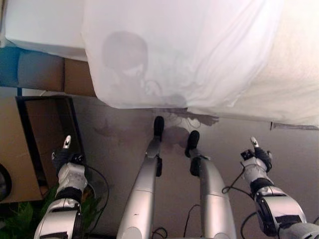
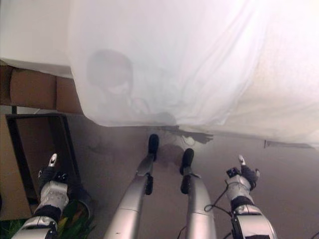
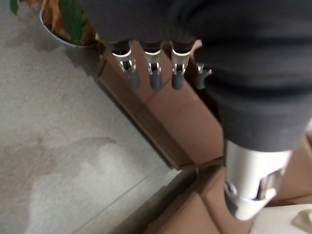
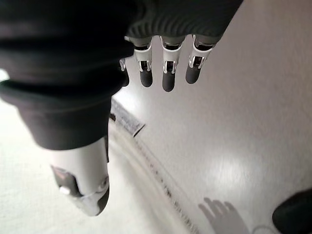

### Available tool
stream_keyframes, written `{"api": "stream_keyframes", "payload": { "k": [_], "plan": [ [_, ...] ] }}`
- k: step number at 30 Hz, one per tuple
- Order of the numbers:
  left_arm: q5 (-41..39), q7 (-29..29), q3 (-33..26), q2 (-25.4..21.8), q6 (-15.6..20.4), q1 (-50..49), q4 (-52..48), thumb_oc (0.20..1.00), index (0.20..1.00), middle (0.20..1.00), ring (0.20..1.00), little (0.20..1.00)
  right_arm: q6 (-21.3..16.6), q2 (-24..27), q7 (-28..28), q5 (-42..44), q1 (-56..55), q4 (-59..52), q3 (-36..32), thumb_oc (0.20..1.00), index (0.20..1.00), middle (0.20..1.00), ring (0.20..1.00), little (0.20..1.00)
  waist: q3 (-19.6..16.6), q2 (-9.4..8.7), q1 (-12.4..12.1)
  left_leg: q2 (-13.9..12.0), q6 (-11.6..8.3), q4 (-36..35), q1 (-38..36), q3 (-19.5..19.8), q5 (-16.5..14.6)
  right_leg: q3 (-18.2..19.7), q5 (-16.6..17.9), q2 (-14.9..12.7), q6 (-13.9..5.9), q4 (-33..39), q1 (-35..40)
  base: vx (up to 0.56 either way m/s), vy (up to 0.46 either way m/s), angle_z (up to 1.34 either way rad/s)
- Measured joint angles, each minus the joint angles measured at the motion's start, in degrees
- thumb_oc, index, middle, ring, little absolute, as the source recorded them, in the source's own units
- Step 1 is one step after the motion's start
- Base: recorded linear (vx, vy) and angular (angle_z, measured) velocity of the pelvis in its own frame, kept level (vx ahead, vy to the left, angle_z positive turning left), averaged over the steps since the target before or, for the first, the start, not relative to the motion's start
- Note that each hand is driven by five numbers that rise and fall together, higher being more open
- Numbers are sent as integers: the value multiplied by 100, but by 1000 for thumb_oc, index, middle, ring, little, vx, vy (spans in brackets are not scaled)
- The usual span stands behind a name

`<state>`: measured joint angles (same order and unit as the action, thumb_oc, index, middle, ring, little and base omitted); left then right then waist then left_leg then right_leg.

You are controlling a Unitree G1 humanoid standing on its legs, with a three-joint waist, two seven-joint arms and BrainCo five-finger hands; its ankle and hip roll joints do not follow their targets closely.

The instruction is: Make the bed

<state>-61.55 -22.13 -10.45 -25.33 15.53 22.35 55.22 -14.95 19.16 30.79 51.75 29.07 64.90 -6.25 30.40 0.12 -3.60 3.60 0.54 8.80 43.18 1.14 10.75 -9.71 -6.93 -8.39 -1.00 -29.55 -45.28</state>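
Nearest, the left hand (image 1: 67, 160) and right hand (image 1: 257, 157) hang low over the floor (image 1: 119, 149), short of the bed, each with fingers straight and relaxed, holding nothing. Beyond them the white sheet (image 1: 189, 55) drapes over the mattress edge, wrinkled and hanging unevenly toward the floor. The bare mattress (image 1: 299, 84) seems exposed to the right of the sheet. Left of the sheet stand cardboard boxes (image 1: 47, 72). The bed-making looks barely begun: spreading and smoothing remain.
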Motion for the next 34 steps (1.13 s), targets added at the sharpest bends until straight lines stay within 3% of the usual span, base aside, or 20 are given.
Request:
{"api": "stream_keyframes", "payload": {
  "k": [4,6,8,10,12,14,17,21,27,29,34],
  "plan": [
    [1729,-296,169,-50,-15,-585,-427,1000,1000,1000,1000,1000,10,83,-11,-631,-595,-420,-3,1000,1000,1000,1000,1000,7,22,45,-29,-19,-10,-566,-122,-23,121,-52,12,33,-62,450,-50,-72,-10],
    [2312,-290,345,-30,-29,-830,-441,1000,1000,1000,1000,1000,26,277,-100,-896,-798,-389,2,1000,1000,1000,1000,1000,-20,148,119,-34,-13,-41,-882,-123,-75,142,-126,18,44,-56,746,-58,-175,-9],
    [2775,-103,491,-40,-128,-1104,-505,1000,1000,1000,1000,1000,239,589,-468,-1387,-1079,-399,203,1000,1000,1000,1000,1000,-18,214,136,-85,-17,-116,-1375,-239,-84,156,-87,27,46,-38,1167,-16,-142,-18],
    [3643,146,1279,-377,-248,-1449,-501,1000,1000,1000,1000,1000,364,926,-945,-1867,-1482,-462,672,1000,1000,1000,1000,1000,-126,299,118,-180,-112,-261,-1878,-239,-159,140,-126,125,70,165,1696,18,-129,-17],
    [4078,442,1085,-244,-279,-1559,-286,1000,1000,1000,1000,1000,474,1050,-1242,-2165,-1645,-485,605,1000,1000,1000,1000,1000,-137,322,193,-233,-293,-482,-2427,-260,-289,104,-6,162,151,448,2199,39,-186,-20],
    [4224,769,900,16,-411,-1738,351,1000,1000,1000,1000,1000,614,948,-1587,-2545,-1873,-505,696,1000,1000,1000,1000,1000,-209,389,264,-365,-292,-654,-3180,-266,-288,70,38,330,151,796,3016,72,-162,-33],
    [4548,1133,1233,347,-571,-2066,805,1000,1000,1000,1000,1000,703,855,-1910,-3000,-2365,-365,926,1000,1000,1000,1000,1000,-1039,432,274,-517,-398,-790,-3314,-272,-406,-10,95,477,174,1200,3246,64,-150,-21],
    [5109,1478,1467,593,-768,-2075,1137,1000,1000,1000,1000,1000,975,744,-2228,-3482,-2625,-47,965,1000,1000,1000,1000,1000,-1269,439,451,-643,-392,-909,-3674,-296,-391,-44,196,620,279,1470,3607,40,-124,-11],
    [5593,1611,1678,721,-873,-2208,1354,1000,1000,1000,1000,1000,1279,325,-2462,-4290,-2952,635,1275,1000,1000,1000,1000,1000,-2080,367,447,-771,-437,-1033,-4076,-396,-421,39,138,799,304,1822,4046,42,-45,-13],
    [5987,1693,2149,778,-961,-2207,1404,1000,1000,1000,1000,1000,1366,167,-2510,-4366,-2924,995,1269,1000,1000,1000,1000,1000,-2204,365,436,-784,-458,-1063,-4289,-410,-427,57,165,831,295,2001,4328,40,-10,-4],
    [6115,1832,2220,1128,-1013,-2330,1528,1000,1000,1000,1000,1000,1506,-40,-2573,-4566,-2993,995,1385,1000,1000,1000,1000,1000,-2529,290,437,-792,-467,-1215,-4487,-409,-455,49,147,861,276,2160,4541,17,-13,2]
  ]
}}
